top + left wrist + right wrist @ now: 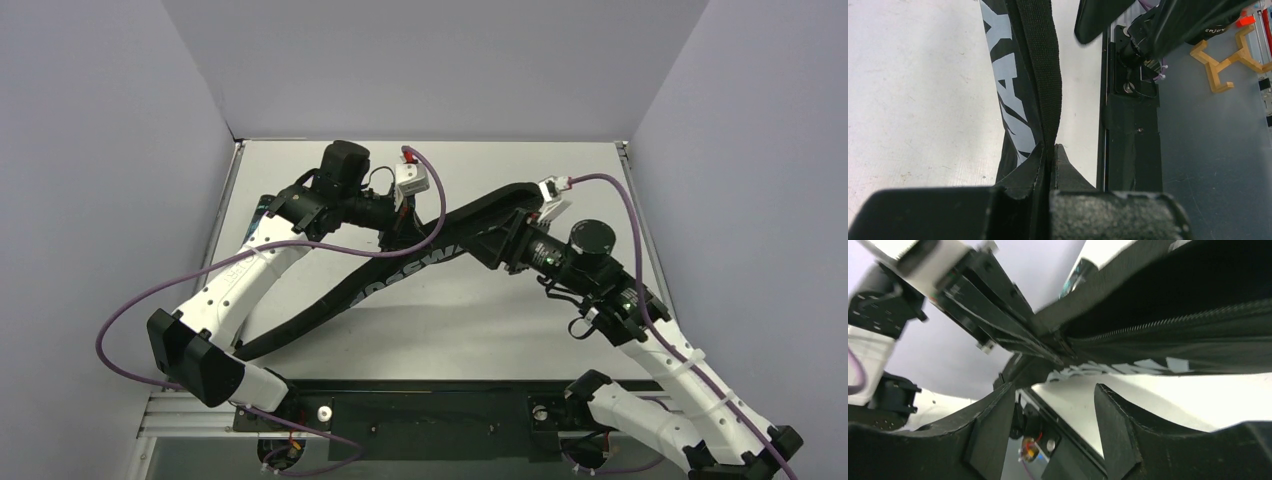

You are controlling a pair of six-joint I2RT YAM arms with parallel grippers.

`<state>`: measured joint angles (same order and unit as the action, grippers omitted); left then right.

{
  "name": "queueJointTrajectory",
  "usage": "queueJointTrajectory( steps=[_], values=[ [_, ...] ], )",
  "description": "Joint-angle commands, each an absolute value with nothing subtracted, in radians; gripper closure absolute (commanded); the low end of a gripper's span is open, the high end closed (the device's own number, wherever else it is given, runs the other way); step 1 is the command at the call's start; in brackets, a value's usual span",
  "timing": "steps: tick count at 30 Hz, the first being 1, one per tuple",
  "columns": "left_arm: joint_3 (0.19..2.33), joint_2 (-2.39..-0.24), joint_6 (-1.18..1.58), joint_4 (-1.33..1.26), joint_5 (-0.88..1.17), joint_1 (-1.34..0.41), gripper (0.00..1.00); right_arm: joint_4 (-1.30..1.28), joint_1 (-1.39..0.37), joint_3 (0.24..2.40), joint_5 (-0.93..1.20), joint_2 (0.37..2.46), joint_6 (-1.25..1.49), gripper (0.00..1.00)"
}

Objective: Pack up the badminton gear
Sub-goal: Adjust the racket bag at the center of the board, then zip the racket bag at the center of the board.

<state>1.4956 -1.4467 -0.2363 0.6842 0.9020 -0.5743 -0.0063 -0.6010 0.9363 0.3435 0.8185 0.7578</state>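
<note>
My overhead camera looks down from behind my bases, across the white bench (480,330) to its far edge. Both wrist cameras sit close in, the left one facing the near edge. All three share the black fabric racket bag with white lettering (395,278).

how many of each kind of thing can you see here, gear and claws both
black teardrop fabric racket bag with white lettering: 1
long black tube with teal print, mostly hidden under the left arm: 1
robot claws: 2 (left claw shut on the bag's edge, right claw open)
rackets or shuttlecocks in view: 0
total: 4
</note>
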Motion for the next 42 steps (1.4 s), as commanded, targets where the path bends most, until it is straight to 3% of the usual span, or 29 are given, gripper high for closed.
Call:
queueJointTrajectory(
  steps=[1,4,6,24,36,39,42],
  values=[
    [1.532,-1.434,-0.217,0.63,0.945,-0.569,1.0,0.099,-0.662,0.888,0.373,0.878,0.77,0.48],
    [1.536,-1.432,-0.216,0.634,0.946,-0.569,1.0,0.207,-0.673,0.855,0.358,0.926,0.799,0.6],
    [1.539,-1.43,-0.216,0.638,0.946,-0.569,1.0,0.286,-0.673,0.829,0.353,0.946,0.823,0.62],
    [1.531,-1.418,-0.219,0.645,0.956,-0.569,1.0,0.356,-0.672,0.816,0.315,0.958,0.838,0.64],
    [1.532,-1.413,-0.221,0.651,0.96,-0.569,1.0,0.345,-0.658,0.814,0.305,0.959,0.844,0.85],
    [1.531,-1.413,-0.221,0.653,0.959,-0.569,1.0,0.348,-0.658,0.812,0.301,0.956,0.847,0.99],
    [1.53,-1.411,-0.224,0.655,0.959,-0.569,1.0,0.346,-0.653,0.809,0.296,0.949,0.847,1.0]
  ],
)
